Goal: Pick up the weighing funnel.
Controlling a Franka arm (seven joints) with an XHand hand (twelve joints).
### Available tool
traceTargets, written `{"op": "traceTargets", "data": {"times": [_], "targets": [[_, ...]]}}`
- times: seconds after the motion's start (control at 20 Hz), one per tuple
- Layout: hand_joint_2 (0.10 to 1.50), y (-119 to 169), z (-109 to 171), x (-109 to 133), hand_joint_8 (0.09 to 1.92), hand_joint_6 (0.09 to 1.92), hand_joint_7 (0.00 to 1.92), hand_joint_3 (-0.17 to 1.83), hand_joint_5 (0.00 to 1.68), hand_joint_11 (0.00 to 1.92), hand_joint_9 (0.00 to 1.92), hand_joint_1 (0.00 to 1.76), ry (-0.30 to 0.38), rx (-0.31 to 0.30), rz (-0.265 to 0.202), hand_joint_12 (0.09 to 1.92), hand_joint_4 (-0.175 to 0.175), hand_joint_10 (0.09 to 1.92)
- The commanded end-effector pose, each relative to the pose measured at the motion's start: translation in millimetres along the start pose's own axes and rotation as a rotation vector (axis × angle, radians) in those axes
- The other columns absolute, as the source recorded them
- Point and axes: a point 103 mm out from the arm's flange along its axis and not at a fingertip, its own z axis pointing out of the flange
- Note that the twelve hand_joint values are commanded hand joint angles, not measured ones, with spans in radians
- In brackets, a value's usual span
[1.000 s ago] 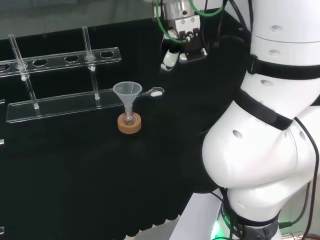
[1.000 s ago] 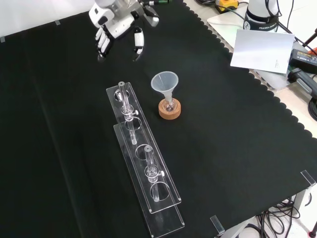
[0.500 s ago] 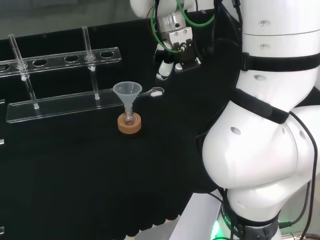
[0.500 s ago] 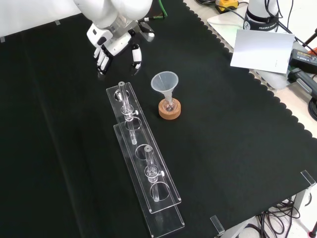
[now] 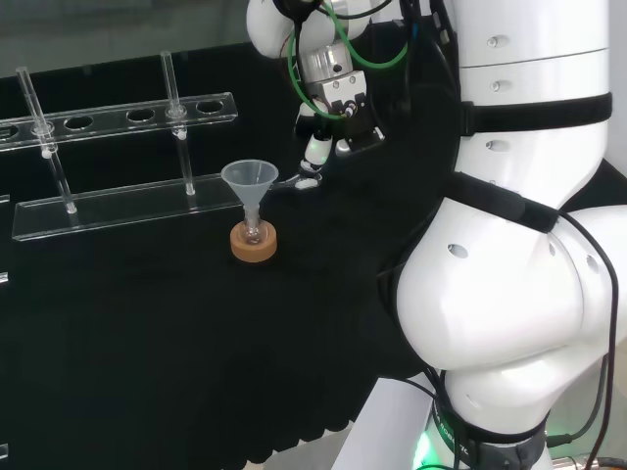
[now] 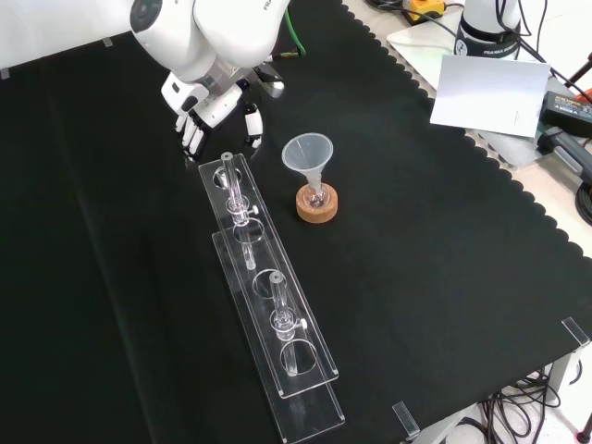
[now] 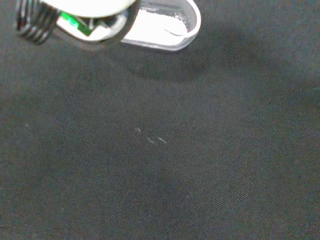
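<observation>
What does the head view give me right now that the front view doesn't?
Head view adds the weighing funnel, lying on the cloth right of the big funnel, with the hand's fingers just above it; contact is unclear. Both show the sheet of paper past the cloth's edge. Both share the open hand, the big funnel on its cork ring and the clear tube rack.

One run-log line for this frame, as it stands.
phase: pre-grasp | hand: open, over weighing funnel | weighing funnel: on cloth, not held | funnel: upright, untouched
</observation>
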Motion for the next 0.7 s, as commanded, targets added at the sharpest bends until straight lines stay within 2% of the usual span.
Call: {"op": "traceTargets", "data": {"times": [0.05,0.7], "targets": [[0.55,4.8,10.0,2.4,0.67,0.10,0.42,0.64,0.59,0.40,0.67,0.91,-0.001,0.009,-0.006,1.30,-0.014,0.56],[0.55,15.7,24.4,12.0,0.67,0.13,0.44,0.64,0.62,0.42,0.68,0.90,-0.051,0.029,-0.024,1.30,-0.005,0.55]]}}
